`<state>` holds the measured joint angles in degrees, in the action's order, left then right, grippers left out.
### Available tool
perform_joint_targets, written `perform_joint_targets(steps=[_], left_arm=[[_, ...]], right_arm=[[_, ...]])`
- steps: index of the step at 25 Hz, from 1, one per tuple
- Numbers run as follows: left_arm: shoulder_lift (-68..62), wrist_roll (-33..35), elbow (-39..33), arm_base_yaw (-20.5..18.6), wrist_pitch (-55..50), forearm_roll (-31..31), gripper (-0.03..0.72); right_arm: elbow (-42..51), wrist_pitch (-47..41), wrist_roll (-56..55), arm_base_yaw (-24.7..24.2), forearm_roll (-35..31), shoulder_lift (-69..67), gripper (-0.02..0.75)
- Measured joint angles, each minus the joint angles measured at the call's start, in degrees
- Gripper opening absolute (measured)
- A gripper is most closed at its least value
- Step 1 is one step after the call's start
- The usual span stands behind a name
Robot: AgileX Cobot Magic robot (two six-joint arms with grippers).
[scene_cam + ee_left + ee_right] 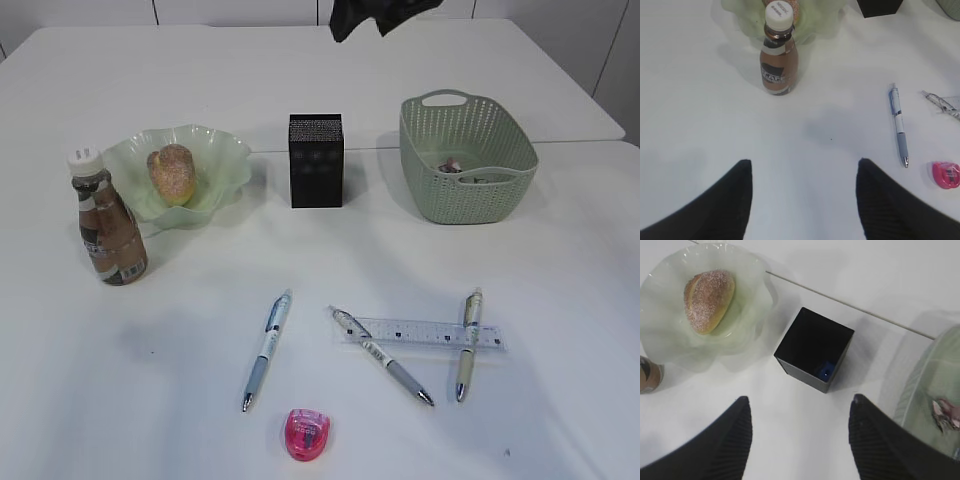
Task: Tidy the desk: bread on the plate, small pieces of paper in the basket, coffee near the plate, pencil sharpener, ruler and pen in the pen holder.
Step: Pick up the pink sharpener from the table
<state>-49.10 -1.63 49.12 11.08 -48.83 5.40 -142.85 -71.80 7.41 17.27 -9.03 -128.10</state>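
1. The sugar-dusted golden bread (171, 173) lies in the ruffled pale-green plate (225, 160) towards the desk's (560, 280) left edge.
2. The brown, white-capped coffee (108, 222) stands just beside the plate.
3. The black pen holder (316, 160) stands mid-desk; the sage basket (467, 155) sits towards the right edge.
4. The clear ruler (425, 332), three pens and a pink sharpener (308, 435) lie near the front edge.
5. The left gripper (802, 182) and right gripper (800, 422) are spread and empty.

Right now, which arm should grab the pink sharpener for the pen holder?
Left, probably. Its open gripper already sees the pink sharpener nearby; the right gripper hovers over the pen holder, away from it.
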Motion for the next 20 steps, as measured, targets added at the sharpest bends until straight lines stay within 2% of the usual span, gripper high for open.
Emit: perform_joint_targets(steps=[6, 10, 11, 14, 15, 16, 17, 20], left_arm=[[0.0, 0.0, 0.5, 0.0, -1.6, 0.0, 0.456], [0.0, 0.1, 3.6, 0.0, -3.6, 0.0, 0.456], [0.0, 0.1, 4.4, 0.0, -4.0, 0.0, 0.456], [0.0, 0.1, 5.9, 0.0, -5.9, 0.0, 0.456], [0.0, 0.1, 6.3, 0.0, -6.6, 0.0, 0.456], [0.0, 0.1, 6.6, 0.0, -7.5, 0.0, 0.454], [0.0, 0.1, 6.9, 0.0, -8.2, 0.0, 0.454], [0.0, 0.1, 7.7, 0.0, -9.9, 0.0, 0.453]], right_arm=[[9.0, -0.5, -2.7, 0.0, 0.9, 9.3, 0.481], [13.2, -0.5, -3.8, 0.0, 0.9, 14.0, 0.481], [17.8, -0.5, -5.0, 0.0, 0.9, 18.7, 0.479], [23.3, -0.5, -6.3, 0.0, 0.9, 23.2, 0.479], [28.5, -0.5, -7.4, 0.0, 0.9, 26.5, 0.479], [28.5, -0.5, -7.4, 0.0, 0.9, 26.5, 0.479], [35.5, -0.5, -7.7, 0.0, 0.9, 31.7, 0.479], [43.5, -0.5, -8.7, 0.0, 0.8, 37.0, 0.479]])
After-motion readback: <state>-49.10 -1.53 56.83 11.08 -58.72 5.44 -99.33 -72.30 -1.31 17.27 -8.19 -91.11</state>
